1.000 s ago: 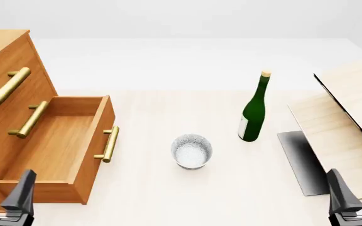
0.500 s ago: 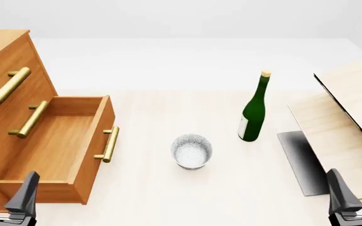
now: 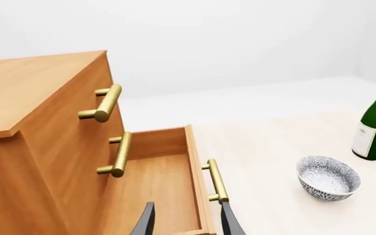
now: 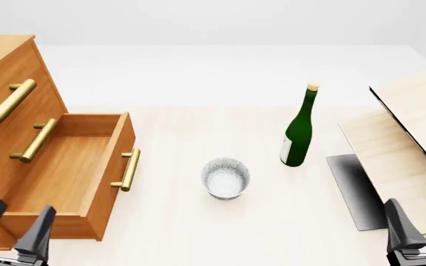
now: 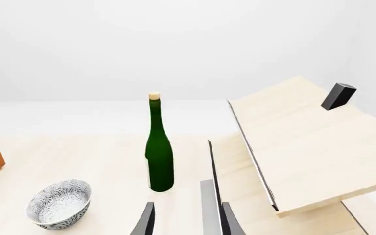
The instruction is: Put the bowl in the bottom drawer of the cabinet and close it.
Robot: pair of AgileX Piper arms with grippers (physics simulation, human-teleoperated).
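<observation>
Black block (image 5: 338, 95) atop the pale boards (image 5: 305, 142) only in the right wrist view, both end effectors parted, empty.

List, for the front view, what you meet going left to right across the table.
cabinet → bottom drawer → bowl → green bottle → pale wood boards
</observation>
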